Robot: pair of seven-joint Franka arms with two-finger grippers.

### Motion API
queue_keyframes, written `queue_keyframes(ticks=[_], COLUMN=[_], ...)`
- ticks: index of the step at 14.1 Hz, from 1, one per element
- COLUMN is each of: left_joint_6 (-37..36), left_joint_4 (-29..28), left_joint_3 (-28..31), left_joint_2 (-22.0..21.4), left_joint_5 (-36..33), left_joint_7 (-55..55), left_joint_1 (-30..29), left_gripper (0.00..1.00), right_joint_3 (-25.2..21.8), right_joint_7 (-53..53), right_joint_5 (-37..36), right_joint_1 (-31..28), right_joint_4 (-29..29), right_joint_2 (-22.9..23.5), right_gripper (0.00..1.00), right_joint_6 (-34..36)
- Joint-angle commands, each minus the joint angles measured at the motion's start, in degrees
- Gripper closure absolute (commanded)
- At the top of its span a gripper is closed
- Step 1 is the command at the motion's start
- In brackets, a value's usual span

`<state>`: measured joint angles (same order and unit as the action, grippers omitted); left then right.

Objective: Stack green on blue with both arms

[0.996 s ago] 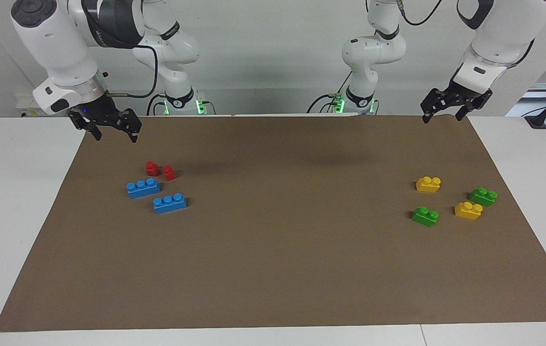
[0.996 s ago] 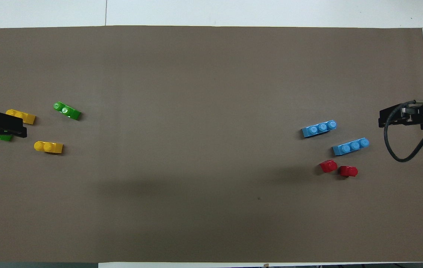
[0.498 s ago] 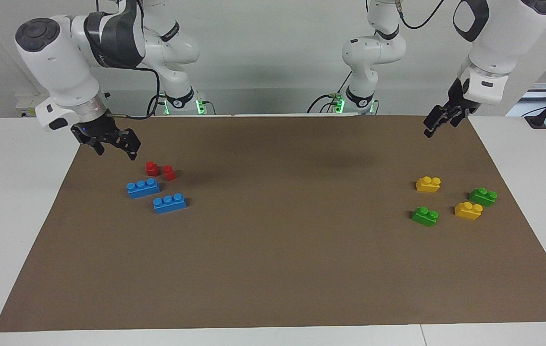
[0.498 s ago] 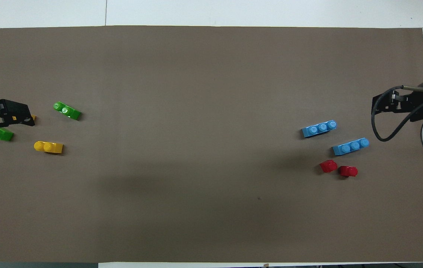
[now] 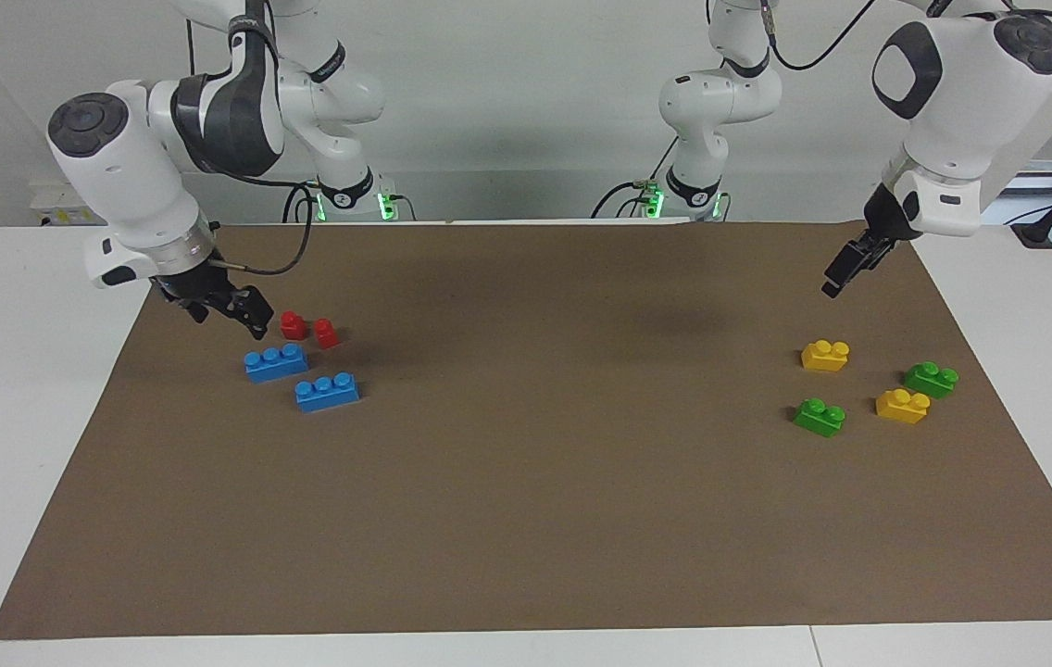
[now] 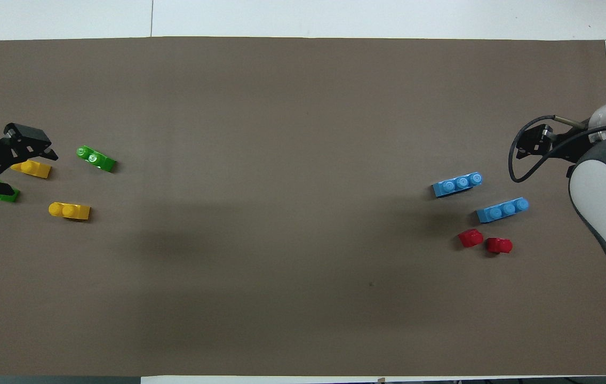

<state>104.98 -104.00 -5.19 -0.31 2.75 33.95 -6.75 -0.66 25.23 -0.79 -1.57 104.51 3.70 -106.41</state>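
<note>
Both green bricks [image 5: 820,416] [image 5: 931,378] lie loose on the mat at my left arm's end, both blue bricks [image 5: 276,361] [image 5: 327,391] at my right arm's end, so I judge no stacking is done. My left gripper [image 5: 843,274] hangs over the mat near the yellow bricks [image 5: 825,355], my right gripper [image 5: 222,305] high above it, well away from the red bricks [image 5: 294,324]. Both carry nothing; both stand fully open.

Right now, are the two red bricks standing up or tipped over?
Standing up. Both red bricks sit flat on the brown mat, round studs pointing upward.
</note>
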Motion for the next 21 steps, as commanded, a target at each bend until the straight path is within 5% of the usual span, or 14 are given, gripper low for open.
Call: queue_keyframes(ticks=[1,8,11,21], left_joint_6=[4.35,10.76,13.58,19.65], left_joint_4=[-0.15,0.29,0.29,3.36], left_joint_3=[-0.09,0.09,0.09,0.09], left_joint_2=[3.37,10.14,12.25,20.25], left_joint_5=[1.12,0.5,0.41,-3.0], left_joint_7=[4.45,15.33,17.03,23.44], left_joint_1=[-0.54,-1.34,-1.69,-1.69], left_gripper=[0.0,0.0,0.0,0.0], right_joint_3=[0.31,0.22,-0.05,0.04], right_joint_7=[15.72,34.69,36.63,38.4], right_joint_5=[7.24,9.75,16.33,20.91], right_joint_1=[-0.63,-1.85,-3.17,-3.7], right_joint_4=[0.87,-0.36,-0.28,0.16], right_joint_2=[0.86,6.14,8.25,13.96], right_gripper=[0.0,0.0,0.0,0.0], right_joint_6=[-1.87,-4.07,-5.12,-8.64])
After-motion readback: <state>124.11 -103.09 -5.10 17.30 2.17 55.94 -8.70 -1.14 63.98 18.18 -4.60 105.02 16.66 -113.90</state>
